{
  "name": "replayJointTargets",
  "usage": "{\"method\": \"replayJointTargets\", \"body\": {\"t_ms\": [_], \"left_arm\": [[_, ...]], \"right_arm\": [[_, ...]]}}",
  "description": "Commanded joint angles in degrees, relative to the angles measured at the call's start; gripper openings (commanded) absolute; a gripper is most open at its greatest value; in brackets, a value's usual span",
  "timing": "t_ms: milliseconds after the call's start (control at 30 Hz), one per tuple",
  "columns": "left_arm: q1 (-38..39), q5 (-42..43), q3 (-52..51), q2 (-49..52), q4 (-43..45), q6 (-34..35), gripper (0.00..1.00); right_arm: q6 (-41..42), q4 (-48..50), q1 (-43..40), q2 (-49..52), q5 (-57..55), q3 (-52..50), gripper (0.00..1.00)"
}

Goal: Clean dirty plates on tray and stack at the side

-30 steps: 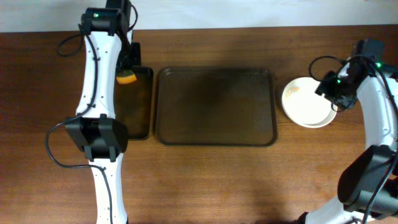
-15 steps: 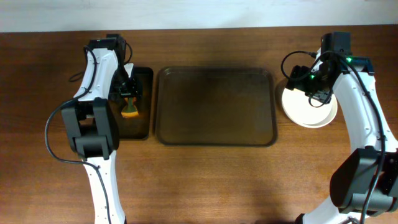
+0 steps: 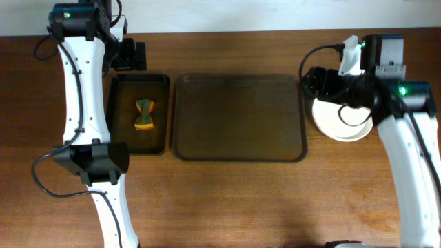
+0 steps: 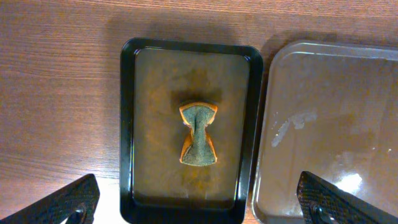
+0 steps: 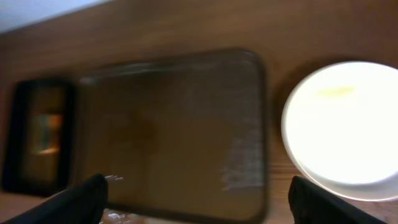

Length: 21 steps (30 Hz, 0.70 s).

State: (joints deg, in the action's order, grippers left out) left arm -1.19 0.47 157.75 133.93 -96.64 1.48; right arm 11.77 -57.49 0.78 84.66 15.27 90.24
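The brown tray [image 3: 238, 117] lies in the middle of the table with nothing on it. White plates [image 3: 341, 120] sit stacked on the wood just right of it. In the blurred right wrist view the top plate [image 5: 345, 127] shows a faint yellowish smudge. My right gripper [image 3: 313, 79] hangs open above the tray's right rim, beside the plates, its fingers [image 5: 81, 199] wide apart and empty. My left gripper [image 3: 136, 55] is open and empty at the back left, high over the black tray [image 4: 127, 124], with both fingertips [image 4: 68, 202] spread wide.
A narrow black tray [image 3: 114, 117] lies left of the brown tray, touching it. An orange and green sponge [image 3: 145, 114], pinched at its waist [image 4: 198, 134], rests in its middle. Bare wood runs along the front of the table.
My left gripper opened, left the sponge in the black tray and drew back toward the rear. My right gripper opened wider and moved off the plates toward the tray's right rim.
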Motion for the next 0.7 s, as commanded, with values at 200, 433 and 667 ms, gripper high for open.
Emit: {"method": "replayJointTargets", "body": {"t_ms": [200,433,667], "left_arm": [[0.04,-0.24,0.39,-0.11,-0.09,-0.22,1.0],[0.0,-0.22,0.39,-0.11,-0.09,-0.22,1.0],[0.0,-0.22,0.39,-0.11,-0.09,-0.22,1.0]], "right_arm": [[-1.46,-1.29,4.09,-5.75,-1.55,0.83,0.99],[-3.82,9.33,4.09,-9.53,-11.69,-3.21,0.98],[-5.6,34.8,3.98,-41.22,-13.49,-40.72,0.99]]}}
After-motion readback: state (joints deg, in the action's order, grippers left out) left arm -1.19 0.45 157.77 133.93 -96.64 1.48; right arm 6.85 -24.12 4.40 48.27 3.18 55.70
